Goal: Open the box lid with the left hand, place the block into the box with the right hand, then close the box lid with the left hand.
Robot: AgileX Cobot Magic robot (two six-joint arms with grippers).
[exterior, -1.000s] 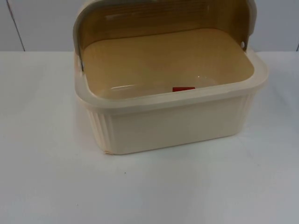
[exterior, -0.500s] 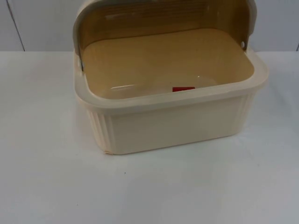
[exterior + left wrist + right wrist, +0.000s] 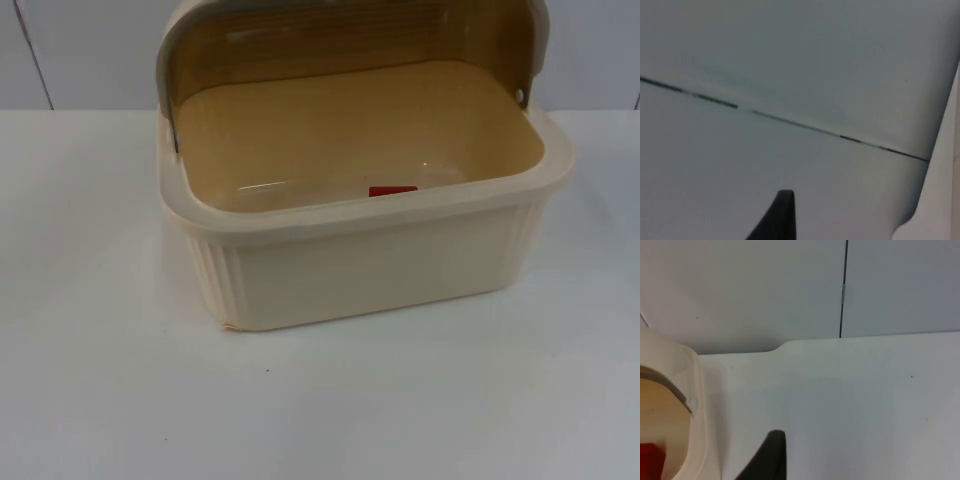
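Observation:
A cream ribbed plastic box (image 3: 380, 265) stands at the back middle of the white table in the top view. Its cream lid (image 3: 350, 40) is swung up and back, so the box stands open. A red block (image 3: 392, 190) lies on the box floor against the near wall. The right wrist view has the box rim (image 3: 695, 405) and the red block (image 3: 650, 460) inside it, with my right gripper (image 3: 771, 457) over bare table beside the box. My left gripper (image 3: 782, 215) faces the grey partition wall, away from the box.
The grey partition wall (image 3: 90, 50) rises right behind the box. A dark seam (image 3: 790, 121) crosses the wall in the left wrist view. White table (image 3: 320, 410) spreads in front of the box and on both sides.

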